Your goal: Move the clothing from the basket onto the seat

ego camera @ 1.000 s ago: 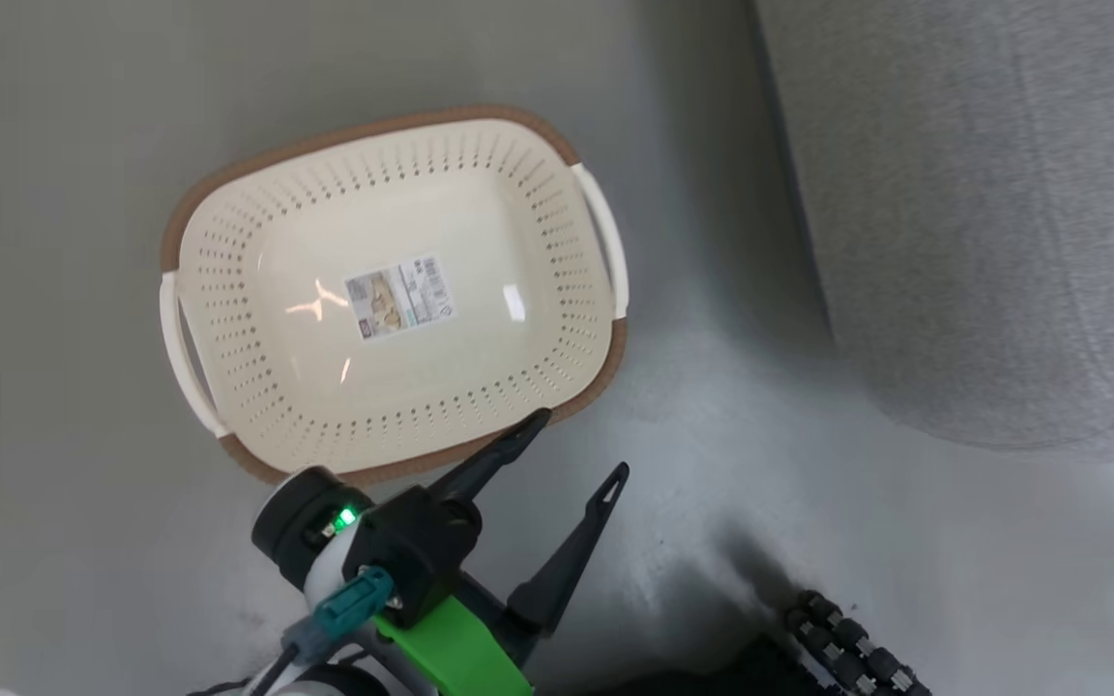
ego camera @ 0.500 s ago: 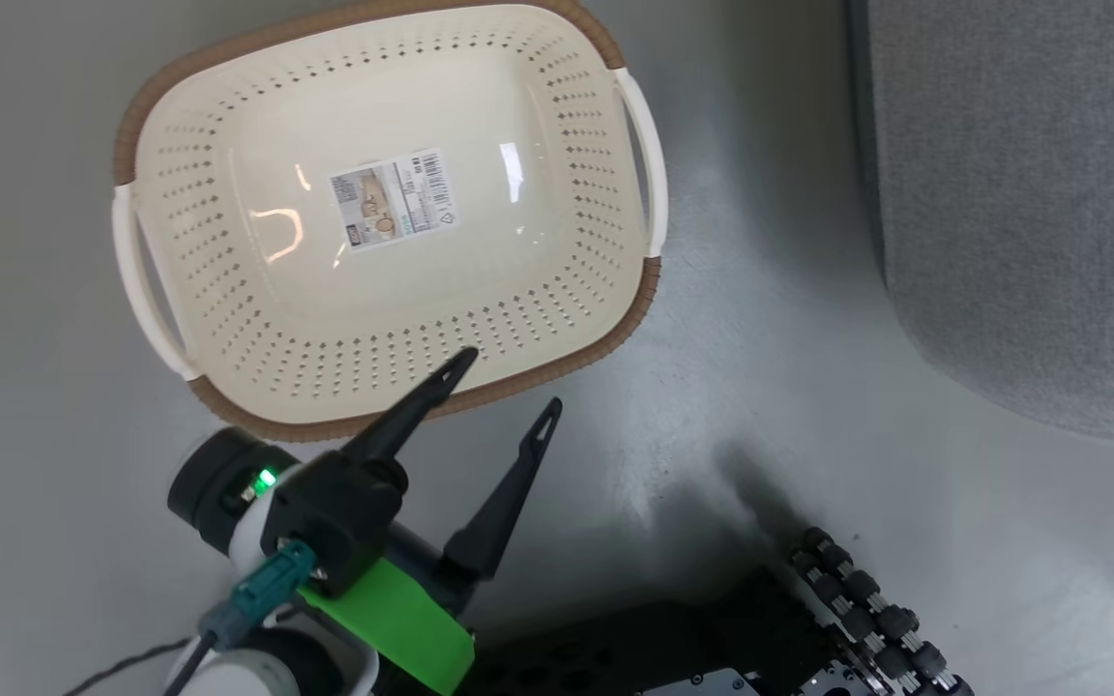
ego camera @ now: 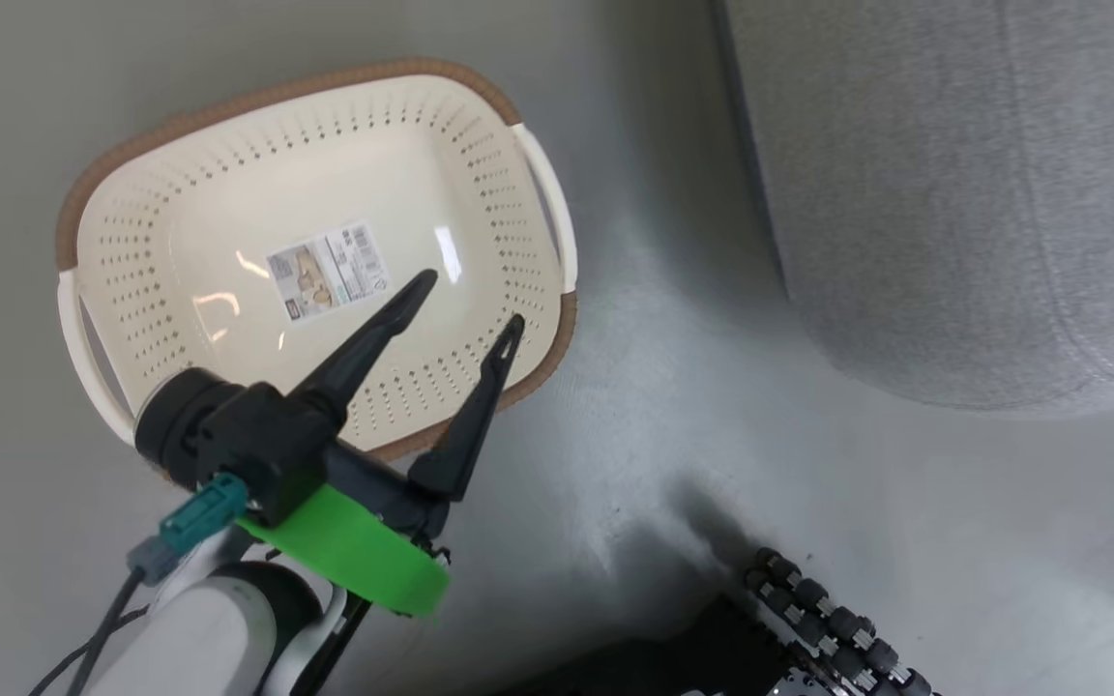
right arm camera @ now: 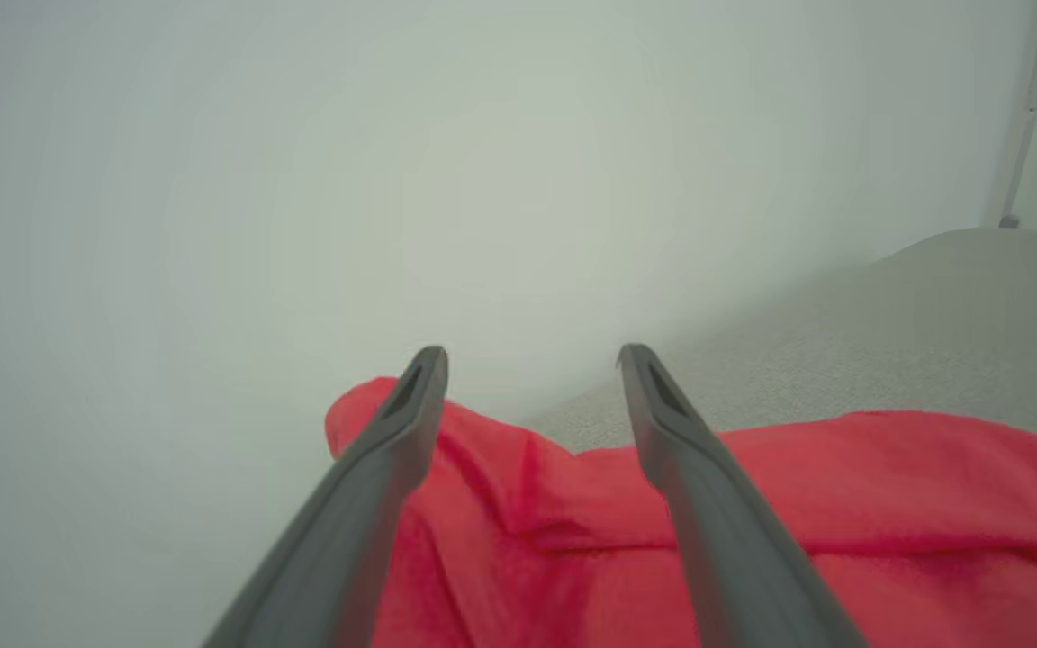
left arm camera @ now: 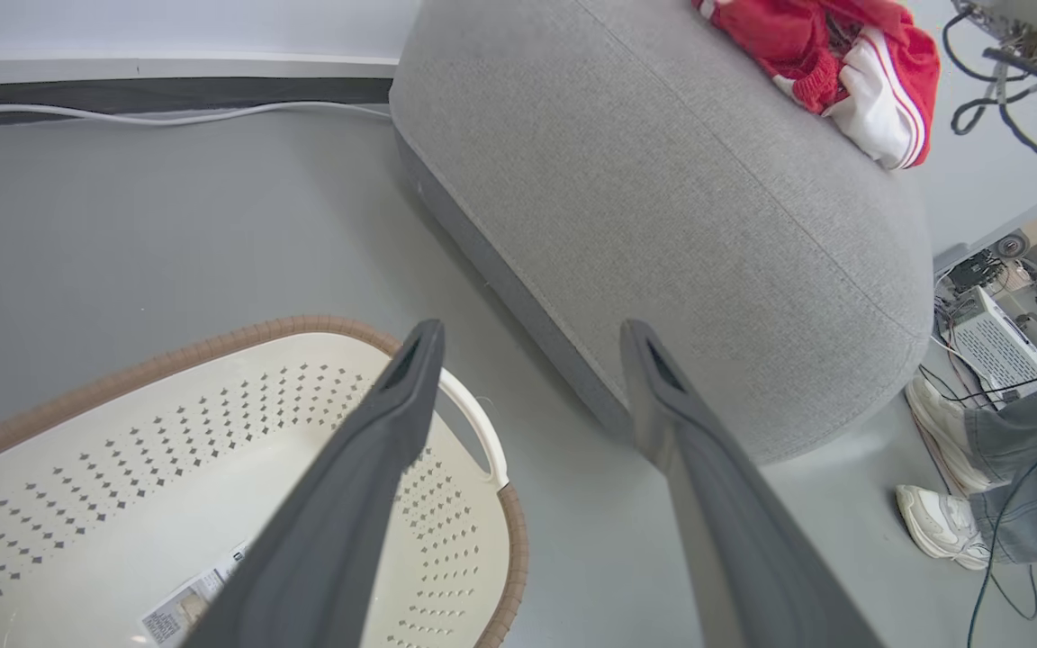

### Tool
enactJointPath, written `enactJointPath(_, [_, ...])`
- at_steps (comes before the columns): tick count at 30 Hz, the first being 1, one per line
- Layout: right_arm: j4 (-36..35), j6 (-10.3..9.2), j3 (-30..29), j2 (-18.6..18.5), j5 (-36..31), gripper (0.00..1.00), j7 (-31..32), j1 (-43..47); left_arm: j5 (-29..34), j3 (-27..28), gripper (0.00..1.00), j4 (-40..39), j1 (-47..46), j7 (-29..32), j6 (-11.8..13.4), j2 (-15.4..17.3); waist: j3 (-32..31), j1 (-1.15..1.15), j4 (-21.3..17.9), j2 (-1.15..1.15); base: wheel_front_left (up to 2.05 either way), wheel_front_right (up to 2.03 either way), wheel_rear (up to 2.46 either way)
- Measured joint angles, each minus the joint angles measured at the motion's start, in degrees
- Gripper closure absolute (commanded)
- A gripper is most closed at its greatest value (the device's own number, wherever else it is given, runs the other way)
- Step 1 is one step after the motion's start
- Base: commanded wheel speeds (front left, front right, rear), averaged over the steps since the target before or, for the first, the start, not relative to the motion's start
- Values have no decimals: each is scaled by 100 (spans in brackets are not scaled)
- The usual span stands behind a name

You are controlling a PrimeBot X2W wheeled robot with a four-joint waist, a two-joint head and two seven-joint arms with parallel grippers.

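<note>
Nearest to the robot, the left gripper (ego camera: pixel 471 300) hangs over the near right part of the basket (ego camera: pixel 122 280), its two dark fingers wide apart and with nothing between them. The basket stands on the grey floor (ego camera: pixel 673 406), and inside it I see only a paper label (ego camera: pixel 327 271) on the bottom; no garment lies there. To the right of the basket, apart from it, begins the rounded end of the seat (ego camera: pixel 953 193).

Farther, on top of the seat, lies the clothing (left arm camera: pixel 834 54), a red heap with white trim, close to the far side of the rounded part. The right gripper (right arm camera: pixel 532 360) is just above this red cloth. Its fingers are apart too, and the pale wall (right arm camera: pixel 302 180) shows between the tips, so I judge that the cloth is not held. Far right on the floor stand a person's pale shoes (left arm camera: pixel 933 526), well away from the work.

To my eye the task is almost finished, and the step in hand is to leave the cloth and take the right arm away. To do it well, the fingers should stay spread and rise straight up from the heap before going sideways, because a soft fold can catch on a fingertip and be dragged along. The rounded surface could let the heap slide, so a slow retreat is better. The left arm needs only to avoid the brown rim.
</note>
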Motion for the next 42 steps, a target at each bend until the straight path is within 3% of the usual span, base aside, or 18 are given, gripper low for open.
enactJointPath(11, [-901,393,-10,65,-474,0,0,1305,-193,600,0,661,5,-759,91,-229,-901,-1,-214,0,0,0,0])
enactJointPath(16, [-1193,511,121,403,-605,0,0,1961,-322,864,0,957,30,-1139,136,-283,-1312,-1,-137,0,0,0,0])
enactJointPath(24, [-1401,636,738,1047,-749,0,1,3139,-464,1096,0,1544,326,-1619,183,-400,-1872,-1,287,0,0,0,0])
enactJointPath(33, [-1738,684,1283,1094,-1303,0,1,4075,-792,1277,0,2169,675,-1751,180,-630,-2529,-1,898,0,0,0,0])
enactJointPath(42, [-1763,684,1717,1263,-1450,0,1,4874,-791,1491,0,2573,1228,-1798,181,-526,-3329,-1,1318,0,0,0,0])
